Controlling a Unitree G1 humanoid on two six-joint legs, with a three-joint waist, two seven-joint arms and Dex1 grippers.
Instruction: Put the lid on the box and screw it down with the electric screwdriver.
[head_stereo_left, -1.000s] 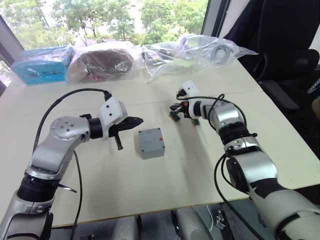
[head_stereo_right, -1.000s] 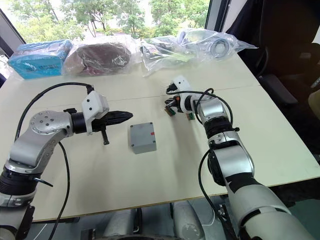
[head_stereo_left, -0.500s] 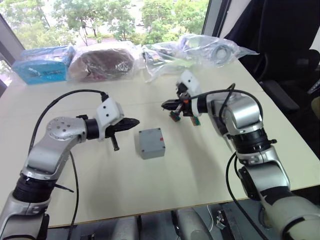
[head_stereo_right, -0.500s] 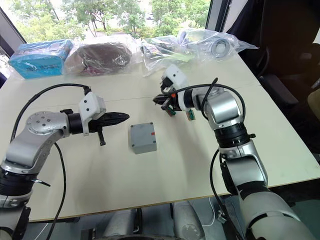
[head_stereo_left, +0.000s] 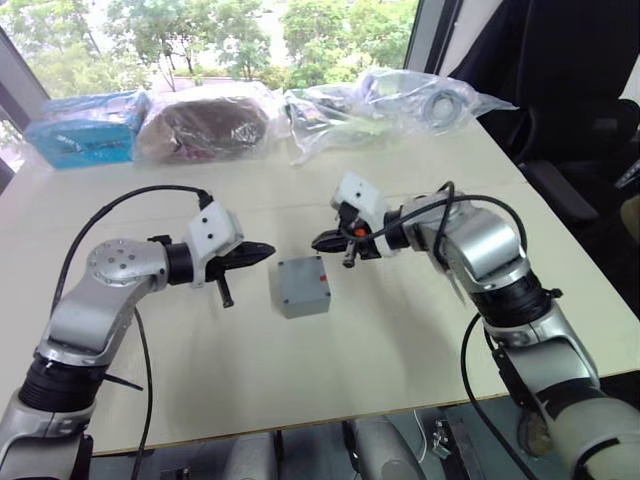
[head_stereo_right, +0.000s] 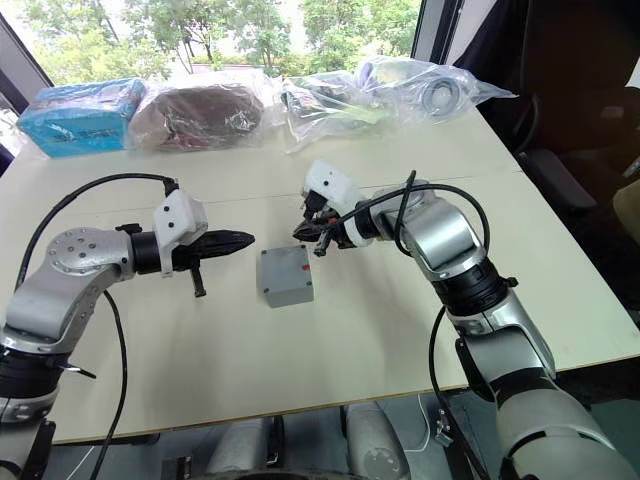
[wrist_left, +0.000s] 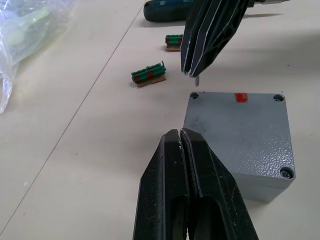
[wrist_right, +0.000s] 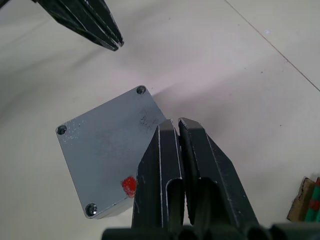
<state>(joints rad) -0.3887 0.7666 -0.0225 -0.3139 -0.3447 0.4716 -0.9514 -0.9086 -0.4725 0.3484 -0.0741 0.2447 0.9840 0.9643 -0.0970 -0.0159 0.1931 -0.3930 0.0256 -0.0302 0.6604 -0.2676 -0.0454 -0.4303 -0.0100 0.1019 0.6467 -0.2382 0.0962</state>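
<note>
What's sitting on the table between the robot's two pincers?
The grey box, lid on, sits between the left pincer and right pincer, as the left eye view shows.

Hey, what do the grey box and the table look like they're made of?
The box looks like matte grey moulded plastic, though painted cast metal is possible: its top is speckled and scuffed, with small shiny screws in the corners. The table looks like pale laminate or coated board: smooth, even cream, with a thin seam.
</note>
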